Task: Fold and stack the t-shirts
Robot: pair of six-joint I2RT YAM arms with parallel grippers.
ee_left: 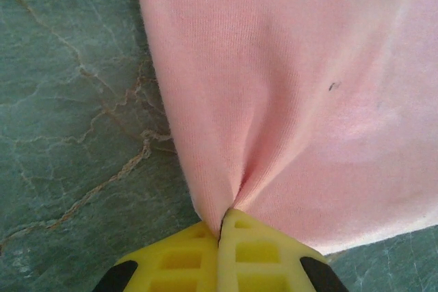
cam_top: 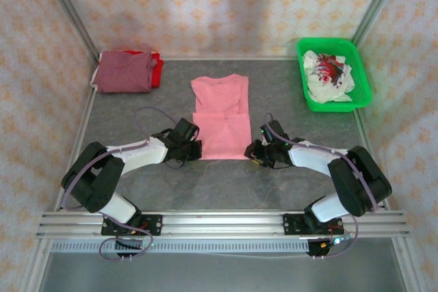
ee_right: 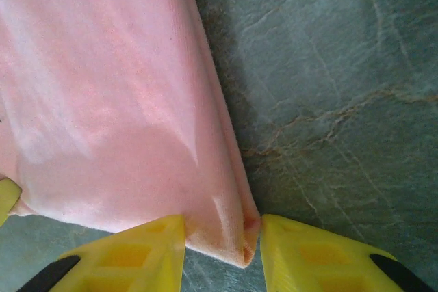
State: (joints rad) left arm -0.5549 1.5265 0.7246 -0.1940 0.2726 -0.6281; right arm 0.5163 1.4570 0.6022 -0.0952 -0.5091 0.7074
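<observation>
shirts: one pink [cam_top: 219, 117], one maroon [cam_top: 124, 72], one red [cam_top: 157, 70]; basket [cam_top: 339, 107] holds perhaps another.

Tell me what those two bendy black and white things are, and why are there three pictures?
Those are two robot arms bolted to the near edge of a grey table. The big picture comes from a camera above and behind them. The other two come from small cameras on the wrists, so you see the yellow fingers up close. On the table lies a pink t-shirt, partly folded. At the back left is a folded maroon shirt with a red shirt peeking out beside it; at the back right a green basket holds crumpled white cloth. The left end effector is shut, pinching the pink shirt's edge. The right end effector has its fingers apart, with the shirt's corner between them.
</observation>
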